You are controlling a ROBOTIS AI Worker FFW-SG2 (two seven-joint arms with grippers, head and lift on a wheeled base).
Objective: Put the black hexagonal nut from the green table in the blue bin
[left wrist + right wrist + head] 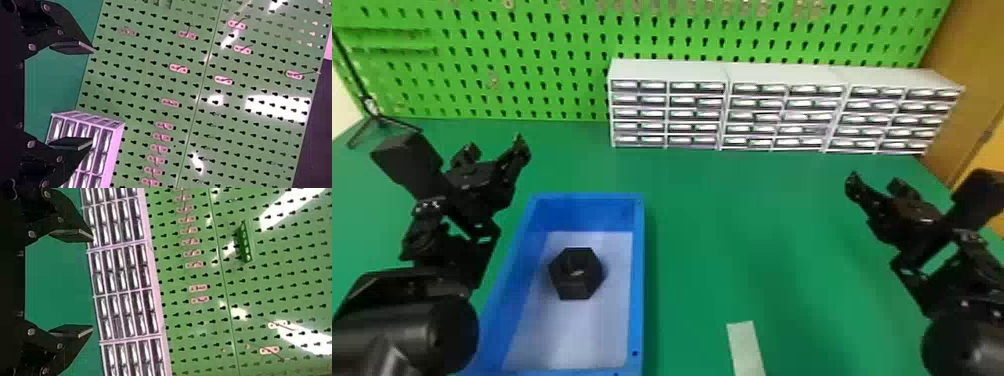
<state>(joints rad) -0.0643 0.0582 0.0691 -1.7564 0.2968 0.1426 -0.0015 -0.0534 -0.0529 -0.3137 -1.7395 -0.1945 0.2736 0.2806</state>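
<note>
The black hexagonal nut (576, 273) lies flat on the pale floor of the blue bin (638, 280), toward the bin's middle. My left gripper (493, 150) is above the green table (702, 240), beyond the bin's far left corner and apart from the nut. In the left wrist view the left gripper (93, 96) stands open with nothing between its fingers. Over the right part of the table is my right gripper (876, 182), well away from the bin; the right wrist view has this right gripper (93, 283) open and holding nothing.
White drawer cabinets (782, 75) stand along the back of the table, before a green pegboard (532, 60). A pale strip (745, 347) lies on the table right of the bin. A thin black stand (377, 117) is at the back left corner.
</note>
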